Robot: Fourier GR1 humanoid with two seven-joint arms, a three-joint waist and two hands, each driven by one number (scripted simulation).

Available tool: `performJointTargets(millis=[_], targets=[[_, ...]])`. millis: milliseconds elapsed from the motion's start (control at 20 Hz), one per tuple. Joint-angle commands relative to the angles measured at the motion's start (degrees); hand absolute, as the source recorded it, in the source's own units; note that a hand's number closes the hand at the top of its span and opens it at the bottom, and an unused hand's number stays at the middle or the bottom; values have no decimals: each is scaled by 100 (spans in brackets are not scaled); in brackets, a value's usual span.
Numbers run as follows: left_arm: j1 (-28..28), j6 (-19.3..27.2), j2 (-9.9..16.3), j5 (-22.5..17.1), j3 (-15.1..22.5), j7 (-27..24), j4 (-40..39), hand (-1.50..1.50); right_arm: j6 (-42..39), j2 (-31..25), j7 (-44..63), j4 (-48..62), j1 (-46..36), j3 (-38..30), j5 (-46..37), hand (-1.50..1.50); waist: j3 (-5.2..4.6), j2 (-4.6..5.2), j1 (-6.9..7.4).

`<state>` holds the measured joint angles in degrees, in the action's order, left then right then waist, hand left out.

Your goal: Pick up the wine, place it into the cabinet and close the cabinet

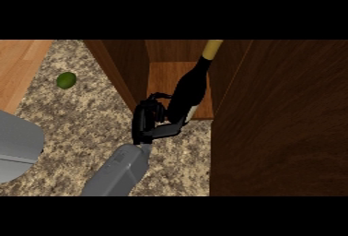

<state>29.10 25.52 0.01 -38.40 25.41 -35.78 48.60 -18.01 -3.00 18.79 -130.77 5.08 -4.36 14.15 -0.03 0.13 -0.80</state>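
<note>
A black hand on a grey forearm comes up from the lower edge of the head view and holds the wine, with fingers and thumb curled round the lower body of the dark bottle. Which arm it is cannot be settled from this view alone; it enters left of centre, and I take it for the right hand. The bottle tilts, its yellow-capped neck leaning up and to the right, and it sits at the mouth of the cabinet, over the front of the wooden shelf between the two dark side walls. The cabinet door stands open at the right, filling that side of the view. The counter is speckled stone, and a green lime lies on it well apart from the bottle, toward the upper left. A grey shape shows at the left edge; no other hand can be seen.
</note>
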Motion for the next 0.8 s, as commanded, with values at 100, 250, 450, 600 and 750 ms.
performJointTargets(millis=[100, 250, 450, 600, 750], targets=[[532, -397, -1, -995, 70, -292, -734, 150, -13, -8, -4, 79, -108, 58, -51, -150, -2, 13, -49], [611, -790, -1, -946, -53, -476, -1029, 150, 147, 20, -16, 312, -388, -38, -72, -150, -1, 10, -11], [969, -940, -1, -917, -157, -344, -1518, 150, -151, 4, -223, 94, 155, -82, 106, -150, 1, 4, -18], [1277, -837, -1, -1279, -11, -236, -1594, 150, -134, -65, -216, 337, -10, -215, 147, -150, 0, 13, -46], [1545, -763, -1, -1678, 202, -716, -2007, 150, 47, -21, 254, -120, -36, 69, 122, -150, -3, 29, -132]])
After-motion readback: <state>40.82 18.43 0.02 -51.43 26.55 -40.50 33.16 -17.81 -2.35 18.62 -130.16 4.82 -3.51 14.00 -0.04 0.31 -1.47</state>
